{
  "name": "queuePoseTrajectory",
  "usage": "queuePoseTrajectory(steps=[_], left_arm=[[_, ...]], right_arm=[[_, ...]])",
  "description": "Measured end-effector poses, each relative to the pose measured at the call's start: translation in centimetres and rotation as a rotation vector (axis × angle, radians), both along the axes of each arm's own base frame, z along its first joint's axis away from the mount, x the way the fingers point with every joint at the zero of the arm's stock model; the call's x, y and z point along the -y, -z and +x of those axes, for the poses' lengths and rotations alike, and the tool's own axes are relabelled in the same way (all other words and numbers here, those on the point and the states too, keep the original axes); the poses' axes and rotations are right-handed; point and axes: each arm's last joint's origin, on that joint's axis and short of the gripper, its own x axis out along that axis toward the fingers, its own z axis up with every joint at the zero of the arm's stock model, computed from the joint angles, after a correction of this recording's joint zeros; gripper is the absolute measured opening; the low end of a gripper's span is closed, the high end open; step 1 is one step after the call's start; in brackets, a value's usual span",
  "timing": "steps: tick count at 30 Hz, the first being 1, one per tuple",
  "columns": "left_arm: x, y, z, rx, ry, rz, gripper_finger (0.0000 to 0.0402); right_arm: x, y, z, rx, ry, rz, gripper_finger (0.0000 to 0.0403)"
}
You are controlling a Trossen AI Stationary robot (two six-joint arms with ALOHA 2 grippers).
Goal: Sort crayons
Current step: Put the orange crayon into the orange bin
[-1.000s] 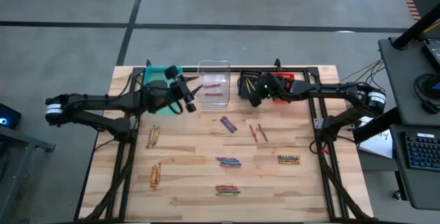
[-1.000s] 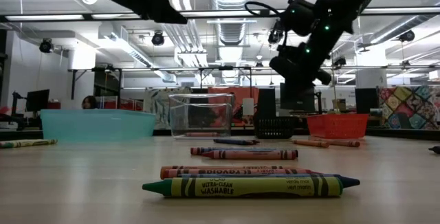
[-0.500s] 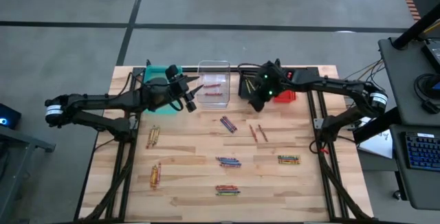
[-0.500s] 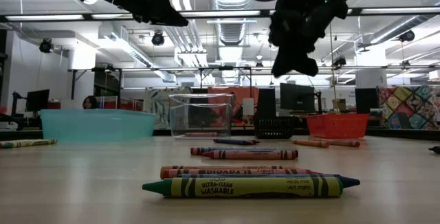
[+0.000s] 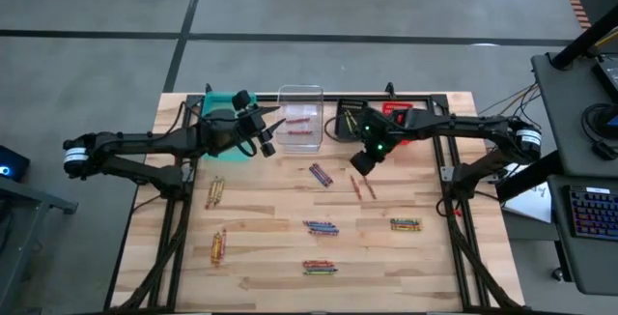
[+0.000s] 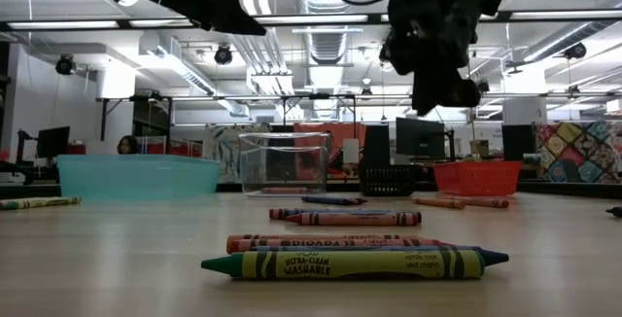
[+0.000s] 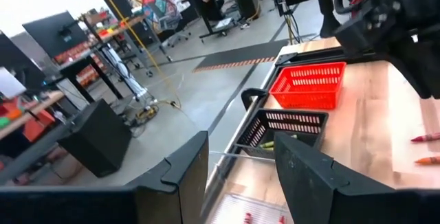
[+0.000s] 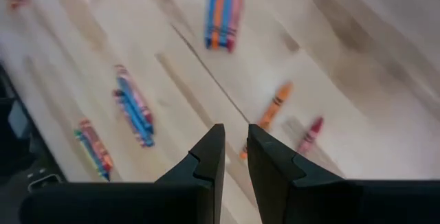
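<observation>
Crayons lie in small bunches on the wooden table: one bunch (image 5: 320, 174) near the middle, two loose ones (image 5: 362, 186) right of it, others (image 5: 321, 227) (image 5: 405, 224) (image 5: 214, 192) nearer the front. My right gripper (image 5: 362, 160) hangs above the table, pointing down over an orange crayon (image 8: 273, 107) and a red one (image 8: 311, 135). Its fingers stand a narrow gap apart with nothing between them (image 8: 236, 148). My left gripper (image 5: 271, 128) hovers open and empty beside the clear bin (image 5: 300, 117), which has red crayons in it.
Along the far edge stand a teal bin (image 5: 227, 107), the clear bin, a black bin (image 5: 350, 120) and a red bin (image 5: 401, 117). Further bunches lie at the front (image 5: 320, 268) and front left (image 5: 219, 246). The near right corner of the table is bare wood.
My right gripper has come away from the black bin toward the table's near edge, rising a little. It has turned to point steeply down at the loose crayons. No crayon has moved.
</observation>
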Motion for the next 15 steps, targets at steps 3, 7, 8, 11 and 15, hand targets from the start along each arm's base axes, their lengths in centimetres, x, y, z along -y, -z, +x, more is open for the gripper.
queuePoseTrajectory(steps=[3, 7, 8, 11, 15], left_arm=[[0.0, 0.0, 0.0, -0.013, 0.002, 0.023, 0.0149], [-0.1, 0.0, 0.0, -0.043, 0.007, 0.046, 0.0149], [0.0, 0.1, 0.0, -0.055, 0.008, 0.048, 0.0149], [0.0, 0.3, -0.1, -0.074, 0.009, 0.046, 0.0149], [0.0, 0.5, -0.1, -0.094, 0.009, 0.04, 0.0149]], right_arm=[[-0.3, 0.2, 0.6, -0.027, 0.036, 0.015, 0.0052], [-0.9, 0.9, 2.1, -0.075, 0.037, 0.025, 0.0052], [-1.0, 1.1, 2.4, -0.099, 0.033, 0.02, 0.0052], [-1.5, 1.7, 3.4, -0.215, 0.022, 0.0, 0.0052], [-2.1, 2.6, 4.6, -0.353, -0.024, -0.079, 0.0052]])
